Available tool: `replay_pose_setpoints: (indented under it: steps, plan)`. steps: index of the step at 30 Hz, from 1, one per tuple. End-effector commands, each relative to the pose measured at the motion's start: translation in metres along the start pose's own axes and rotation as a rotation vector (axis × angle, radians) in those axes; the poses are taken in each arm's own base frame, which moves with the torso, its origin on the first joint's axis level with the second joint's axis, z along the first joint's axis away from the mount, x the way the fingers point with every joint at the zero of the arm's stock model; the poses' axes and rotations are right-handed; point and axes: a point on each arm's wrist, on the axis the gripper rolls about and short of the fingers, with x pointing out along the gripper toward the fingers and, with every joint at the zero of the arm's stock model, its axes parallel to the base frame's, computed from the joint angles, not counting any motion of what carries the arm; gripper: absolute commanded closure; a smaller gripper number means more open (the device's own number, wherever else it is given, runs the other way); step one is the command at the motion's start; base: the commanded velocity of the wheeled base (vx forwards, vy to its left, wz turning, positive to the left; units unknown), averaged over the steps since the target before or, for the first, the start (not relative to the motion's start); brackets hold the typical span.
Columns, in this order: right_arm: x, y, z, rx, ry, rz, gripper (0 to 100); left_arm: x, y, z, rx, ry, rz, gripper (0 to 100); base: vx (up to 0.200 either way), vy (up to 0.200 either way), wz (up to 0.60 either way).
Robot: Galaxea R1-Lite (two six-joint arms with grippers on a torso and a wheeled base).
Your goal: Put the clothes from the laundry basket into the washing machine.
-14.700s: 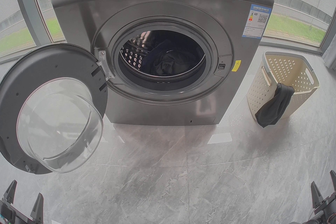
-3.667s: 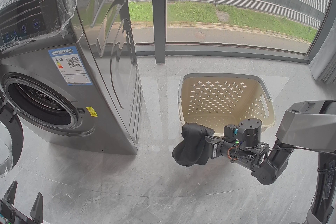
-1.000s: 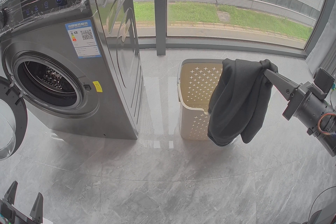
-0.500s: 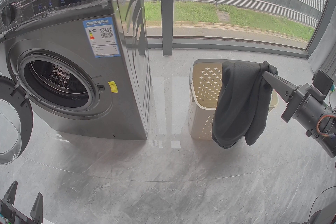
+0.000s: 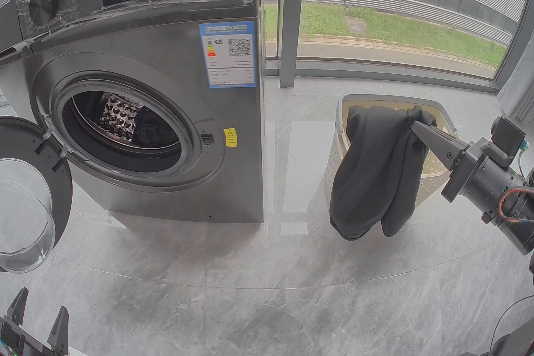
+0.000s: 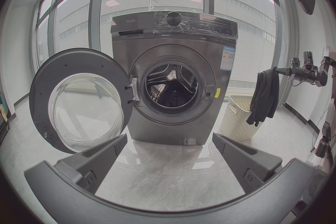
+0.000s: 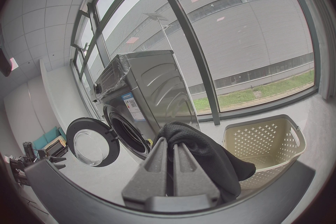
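Note:
A dark grey garment [image 5: 378, 168] hangs in the air from my right gripper [image 5: 418, 129], which is shut on its top, in front of the cream laundry basket [image 5: 439, 168]. In the right wrist view the cloth [image 7: 206, 154] drapes over the shut fingers [image 7: 159, 161], with the basket [image 7: 266, 144] behind. The grey washing machine [image 5: 167, 40] stands to the left with its door [image 5: 28, 196] swung open and dark clothes inside the drum [image 5: 150, 134]. My left gripper [image 5: 36, 315] is low at the near left, open and empty. The left wrist view shows the drum [image 6: 171, 86] and the hanging garment [image 6: 266, 95].
Grey marble floor [image 5: 250, 285] lies open between me and the machine. A window wall with a grey pillar [image 5: 292, 6] runs behind the basket. The open door juts out to the left of the drum opening.
The head view has swung so the machine's front now faces me more squarely. My right gripper has closed on the garment and lifted it off the basket's rim, and is now a little higher.

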Motion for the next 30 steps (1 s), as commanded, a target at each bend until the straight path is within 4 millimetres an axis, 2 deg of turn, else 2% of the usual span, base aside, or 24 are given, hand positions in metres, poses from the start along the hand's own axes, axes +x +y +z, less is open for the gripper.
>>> replay_pose_setpoints:
  steps: [1, 9, 15, 27, 30]
  plan:
    - [-0.0001, 0.0000, -0.0010, 0.000, 0.003, 0.000, 100, 0.0003, 0.0002, -0.0047, 0.000, 0.004, 0.001, 0, 0.000, 0.200, 0.00]
    - [-0.0011, -0.0002, -0.0021, -0.003, 0.008, -0.001, 100, 0.0004, 0.0002, -0.0047, 0.000, 0.005, 0.002, 0, 0.000, 0.200, 0.00]
    - [-0.0016, -0.0002, -0.0021, -0.003, 0.008, -0.001, 100, 0.0003, 0.0002, -0.0047, 0.000, 0.004, 0.001, 0, 0.000, 0.000, 0.00]
    - [-0.0016, -0.0002, -0.0021, -0.003, 0.008, -0.001, 100, 0.0004, 0.0002, -0.0047, 0.000, 0.005, 0.001, 0, -0.200, 0.000, 0.00]
    - [-0.0016, -0.0002, -0.0021, -0.003, 0.008, -0.001, 100, 0.0004, 0.0002, -0.0047, 0.000, 0.005, 0.002, 0, 0.000, 0.000, 0.00]
